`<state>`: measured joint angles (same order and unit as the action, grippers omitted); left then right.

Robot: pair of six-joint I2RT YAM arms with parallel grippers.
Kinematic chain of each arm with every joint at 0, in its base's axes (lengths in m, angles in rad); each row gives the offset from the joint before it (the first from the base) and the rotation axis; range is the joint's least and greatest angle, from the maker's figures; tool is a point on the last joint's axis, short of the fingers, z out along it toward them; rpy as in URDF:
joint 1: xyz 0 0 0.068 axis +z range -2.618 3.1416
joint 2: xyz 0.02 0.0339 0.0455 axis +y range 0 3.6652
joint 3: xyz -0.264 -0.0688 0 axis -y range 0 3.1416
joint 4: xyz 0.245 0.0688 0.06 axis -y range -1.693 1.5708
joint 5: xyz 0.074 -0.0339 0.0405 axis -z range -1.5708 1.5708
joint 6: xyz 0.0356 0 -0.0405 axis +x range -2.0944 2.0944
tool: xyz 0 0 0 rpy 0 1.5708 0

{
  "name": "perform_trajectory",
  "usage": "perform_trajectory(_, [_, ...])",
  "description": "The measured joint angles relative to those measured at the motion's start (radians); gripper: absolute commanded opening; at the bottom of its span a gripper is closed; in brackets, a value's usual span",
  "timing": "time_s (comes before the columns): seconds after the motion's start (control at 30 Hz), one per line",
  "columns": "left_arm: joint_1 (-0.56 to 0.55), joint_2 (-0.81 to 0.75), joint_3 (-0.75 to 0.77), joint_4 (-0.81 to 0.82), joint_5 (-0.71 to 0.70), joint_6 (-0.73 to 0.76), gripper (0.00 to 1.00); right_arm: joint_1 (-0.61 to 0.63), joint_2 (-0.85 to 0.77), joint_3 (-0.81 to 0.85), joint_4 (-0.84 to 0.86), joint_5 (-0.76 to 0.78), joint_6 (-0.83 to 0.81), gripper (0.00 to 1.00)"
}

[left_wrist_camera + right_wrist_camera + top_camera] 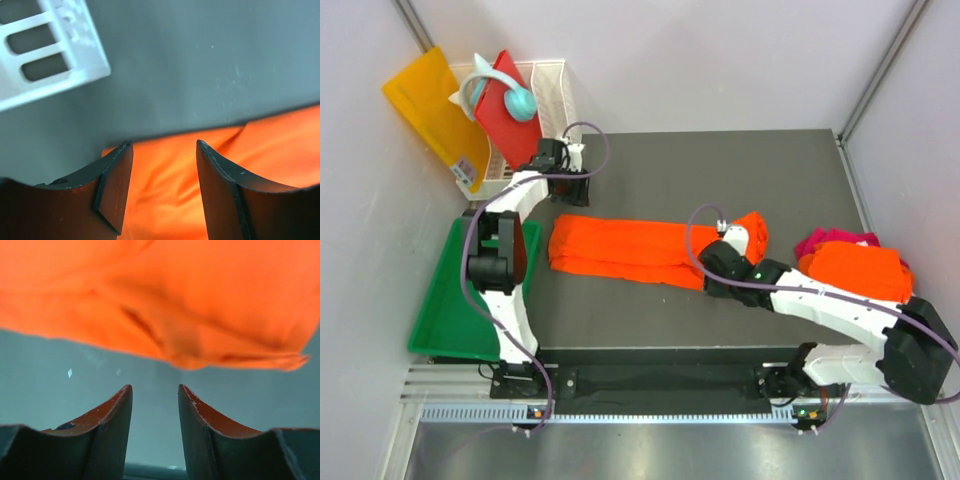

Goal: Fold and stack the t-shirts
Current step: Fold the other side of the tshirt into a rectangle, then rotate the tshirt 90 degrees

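Pointing at orange t-shirt [620, 250] | left claw [164, 145] parted, empty | right claw [155, 387] parted, empty

Long folded orange t-shirt [630, 252], lying flat

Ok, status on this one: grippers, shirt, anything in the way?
Left gripper open over orange t-shirt left end. Right gripper open, empty, at right end. Shirt a long folded strip on mat. Nothing seen blocking.

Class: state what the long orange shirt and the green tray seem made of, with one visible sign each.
Orange shirt: soft matte cloth, likely knit; it creases and folds. Green tray: probably rigid plastic, smooth, slightly glossy; raised rim holds shape.
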<state>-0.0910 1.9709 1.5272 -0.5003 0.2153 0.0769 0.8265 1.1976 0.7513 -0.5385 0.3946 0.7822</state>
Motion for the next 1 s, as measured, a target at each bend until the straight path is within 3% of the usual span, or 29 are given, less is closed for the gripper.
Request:
perform_trajectory(0.1, [-0.017,0.043,0.030,0.002,-0.004,0.000,0.57,0.096,0.026,0.000,-0.007,0.016,0.059,0.40])
perform_trajectory(0.17, [-0.026,0.058,0.036,0.002,-0.006,0.000,0.56,0.133,0.061,0.000,-0.015,0.030,0.098,0.34])
perform_trajectory(0.33, [-0.040,0.083,0.036,0.003,-0.018,0.000,0.54,0.177,0.124,0.000,-0.045,0.062,0.171,0.00])
perform_trajectory(0.43, [-0.041,0.094,0.036,0.005,-0.034,0.002,0.53,0.180,0.127,0.000,-0.061,0.082,0.203,0.00])
perform_trajectory(0.63, [-0.040,0.123,0.038,0.011,-0.057,0.004,0.43,0.181,0.153,0.000,-0.108,0.124,0.254,0.00])
perform_trajectory(0.77, [-0.041,0.148,0.053,0.018,-0.076,0.002,0.20,0.181,0.208,0.000,-0.148,0.132,0.298,0.00])
perform_trajectory(0.8, [-0.041,0.153,0.056,0.019,-0.078,0.000,0.10,0.181,0.222,0.000,-0.155,0.133,0.307,0.00])
perform_trajectory(1.0, [-0.041,0.179,0.090,0.015,-0.086,0.003,0.01,0.179,0.338,0.056,-0.216,0.163,0.346,0.00])
